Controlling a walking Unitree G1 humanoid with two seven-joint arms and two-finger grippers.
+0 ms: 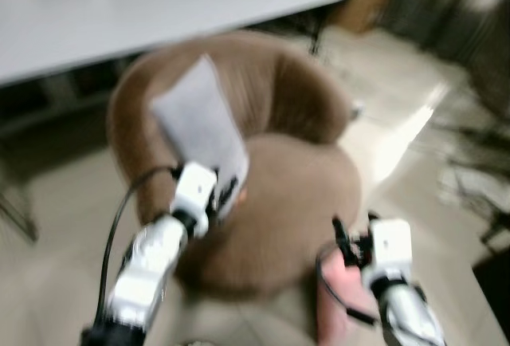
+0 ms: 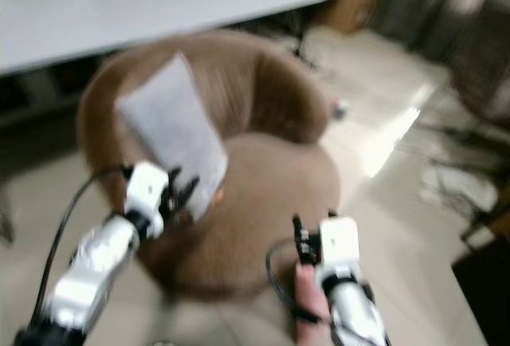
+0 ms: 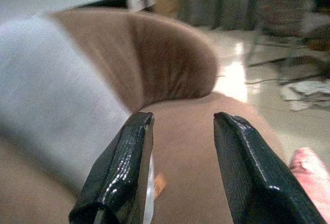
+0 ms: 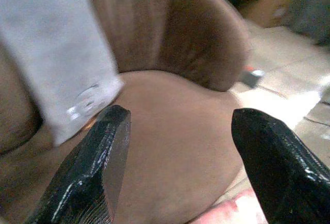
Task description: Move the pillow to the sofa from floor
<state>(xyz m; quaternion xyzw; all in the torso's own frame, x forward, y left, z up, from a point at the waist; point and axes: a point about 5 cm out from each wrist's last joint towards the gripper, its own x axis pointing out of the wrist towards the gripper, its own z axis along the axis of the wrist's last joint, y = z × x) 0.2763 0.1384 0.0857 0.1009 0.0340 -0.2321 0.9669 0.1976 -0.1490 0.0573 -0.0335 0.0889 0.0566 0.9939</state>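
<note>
One blurry, seemingly grey-white pillow [image 1: 199, 127] upright against brown sofa [image 1: 295, 194] backrest.

— What do you see behind the seat?
— A long white table [image 1: 159, 3] (blurred), a cardboard box [image 1: 362, 3] past its end, and glossy tiled floor [image 1: 398, 135] reflecting light.

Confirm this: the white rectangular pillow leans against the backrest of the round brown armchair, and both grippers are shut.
Wrong on the grippers. The white rectangular pillow does lean against the round brown armchair backrest, but each wrist view shows open fingers: left gripper, right gripper.
</note>
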